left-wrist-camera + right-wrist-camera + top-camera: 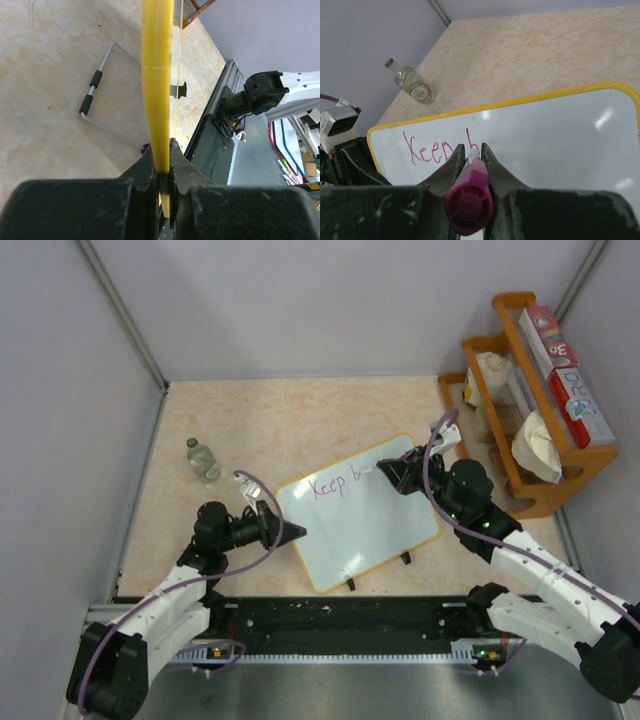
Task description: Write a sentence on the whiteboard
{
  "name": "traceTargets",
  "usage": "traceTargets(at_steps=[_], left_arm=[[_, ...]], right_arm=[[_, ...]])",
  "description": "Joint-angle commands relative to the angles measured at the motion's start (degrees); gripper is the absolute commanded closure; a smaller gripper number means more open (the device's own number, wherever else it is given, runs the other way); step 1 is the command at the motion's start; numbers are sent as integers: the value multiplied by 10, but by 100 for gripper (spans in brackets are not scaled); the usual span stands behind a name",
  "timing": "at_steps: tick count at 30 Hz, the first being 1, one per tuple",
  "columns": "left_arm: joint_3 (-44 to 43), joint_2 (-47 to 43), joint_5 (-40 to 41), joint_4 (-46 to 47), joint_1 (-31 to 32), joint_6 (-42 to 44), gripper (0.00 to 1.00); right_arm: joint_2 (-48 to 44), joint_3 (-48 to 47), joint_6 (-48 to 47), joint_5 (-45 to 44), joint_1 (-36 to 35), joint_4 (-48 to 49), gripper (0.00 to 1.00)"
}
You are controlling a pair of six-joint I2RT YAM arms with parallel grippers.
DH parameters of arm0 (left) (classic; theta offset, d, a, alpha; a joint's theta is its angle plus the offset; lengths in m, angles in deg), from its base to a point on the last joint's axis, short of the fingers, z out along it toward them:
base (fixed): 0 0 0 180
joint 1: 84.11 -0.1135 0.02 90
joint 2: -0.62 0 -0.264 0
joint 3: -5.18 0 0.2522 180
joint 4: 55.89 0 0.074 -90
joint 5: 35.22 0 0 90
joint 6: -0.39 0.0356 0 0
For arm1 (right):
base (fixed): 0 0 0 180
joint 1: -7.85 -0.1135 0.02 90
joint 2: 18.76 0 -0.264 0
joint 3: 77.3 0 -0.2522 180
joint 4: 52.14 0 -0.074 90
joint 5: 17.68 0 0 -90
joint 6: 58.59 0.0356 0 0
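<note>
Magenta marker [469, 200] clamped in right pincer [470, 150], tip on the whiteboard [555, 135] at the "b" of the sentence [437, 150], which so far reads "Keep b". Left pincer [162, 155] is closed on the board's yellow rim at its left edge. The board sits skewed mid-table [300, 410], with a glass bottle [203, 459] well to its left and a wooden rack [530, 390] at right.

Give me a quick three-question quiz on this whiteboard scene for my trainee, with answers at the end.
1. True or false: the left claw is shut on the whiteboard's yellow edge.
2. What is the right claw holding?
3. The bottle is: A on the whiteboard, B on the table left of it, C in the right claw.
Key: 1 true; 2 a pink marker; 3 B.
</note>
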Motion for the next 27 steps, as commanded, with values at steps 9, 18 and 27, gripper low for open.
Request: traceTargets(at_steps=[9, 18, 27], left_arm=[[25, 2, -6, -48, 5, 81, 100], [25, 1, -5, -48, 5, 81, 100], [26, 1, -5, -48, 5, 82, 100]], right_arm=[[25, -30, -15, -18, 2, 20, 100], [24, -26, -17, -27, 2, 13, 100], [21, -33, -19, -68, 3, -2, 100]])
